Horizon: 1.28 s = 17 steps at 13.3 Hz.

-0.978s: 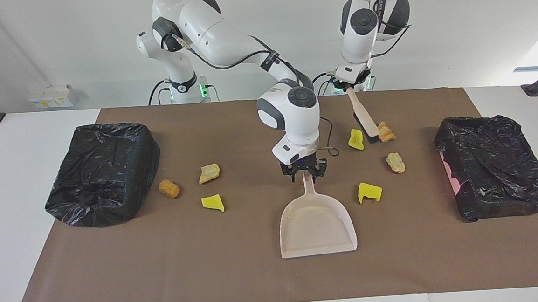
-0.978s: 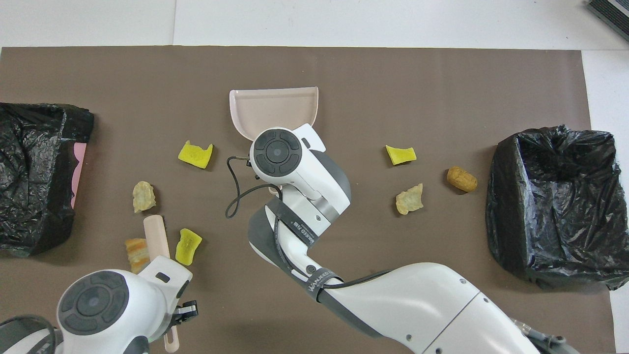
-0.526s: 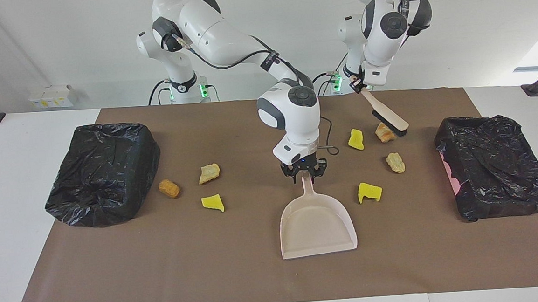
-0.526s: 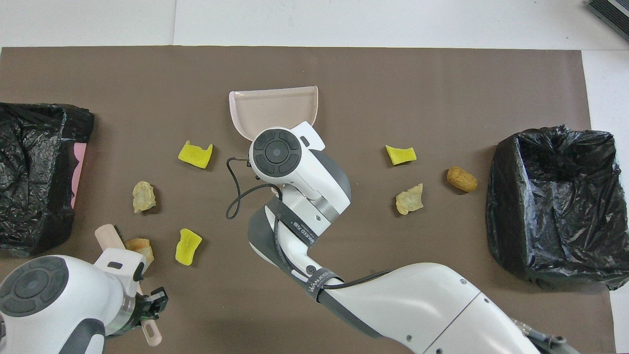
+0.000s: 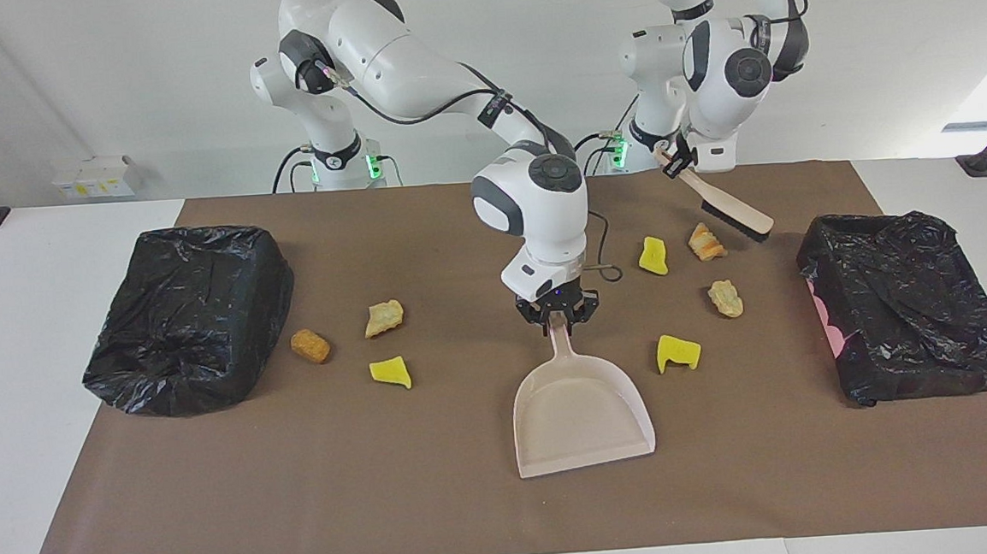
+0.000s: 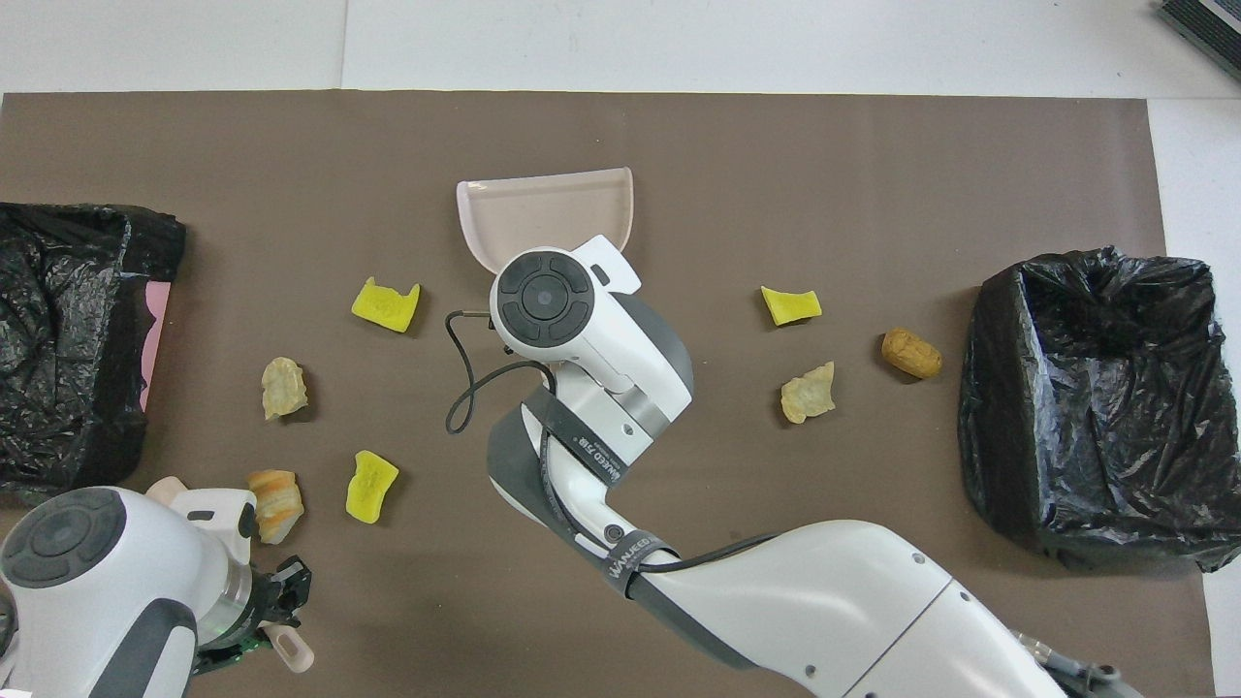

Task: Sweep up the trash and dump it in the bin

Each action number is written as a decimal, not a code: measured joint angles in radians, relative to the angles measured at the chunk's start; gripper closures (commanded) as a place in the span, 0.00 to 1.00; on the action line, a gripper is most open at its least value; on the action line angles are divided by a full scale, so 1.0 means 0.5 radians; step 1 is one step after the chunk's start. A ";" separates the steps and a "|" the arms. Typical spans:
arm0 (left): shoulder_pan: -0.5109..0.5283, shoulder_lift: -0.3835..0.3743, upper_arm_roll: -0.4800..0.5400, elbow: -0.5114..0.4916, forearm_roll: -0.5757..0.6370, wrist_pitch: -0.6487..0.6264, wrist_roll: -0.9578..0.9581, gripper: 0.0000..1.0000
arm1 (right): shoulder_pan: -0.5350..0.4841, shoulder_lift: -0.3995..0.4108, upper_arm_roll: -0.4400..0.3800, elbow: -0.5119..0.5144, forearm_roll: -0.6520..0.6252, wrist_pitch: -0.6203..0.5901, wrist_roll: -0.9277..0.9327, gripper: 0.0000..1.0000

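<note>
Swinging toward its own end of the worktop (image 5: 115, 540), the left pincer (image 5: 672, 163) carries the pale wooden brush with dark bristles (image 5: 725, 209) away from the spot it held a second ago, when the bristles sat between a yellow sponge bit (image 5: 652, 255) and an orange-brown bread-like lump (image 5: 704, 242). Now the brush hangs tilted in the air, its head over the brown mat (image 5: 439, 511) between that lump and the black-bagged bin with a pink edge (image 5: 907, 312); the pincer is pinching the brush handle. The lump has turned a little and lies clear of the brush.

Over at mid-mat, the right pincer (image 5: 557, 318) has closed in from a wider spread and is still closing on the handle of the pale pink plastic dustpan (image 5: 579, 409), which lies flat on the mat, mouth pointing away from the robots.

All seven bits of trash lie on the mat: a tan lump (image 5: 725, 297) and a second yellow bit (image 5: 678, 352) beside the dustpan toward the left arm's end, then a tan lump (image 5: 385, 317), a yellow wedge (image 5: 391, 373) and a brown nugget (image 5: 310, 346) near the other black-bagged bin (image 5: 187, 317).
</note>
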 measured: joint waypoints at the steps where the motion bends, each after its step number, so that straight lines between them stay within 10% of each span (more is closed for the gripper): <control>1: -0.012 0.068 -0.007 0.000 0.000 0.071 -0.063 1.00 | -0.004 0.000 -0.001 0.001 0.000 -0.005 -0.010 0.97; 9: -0.207 0.406 -0.027 0.225 -0.162 0.255 0.040 1.00 | -0.072 -0.170 -0.005 -0.008 0.001 -0.215 -0.391 1.00; 17: -0.217 0.539 -0.022 0.438 -0.279 0.224 0.669 1.00 | -0.285 -0.401 -0.006 -0.126 0.002 -0.570 -1.948 1.00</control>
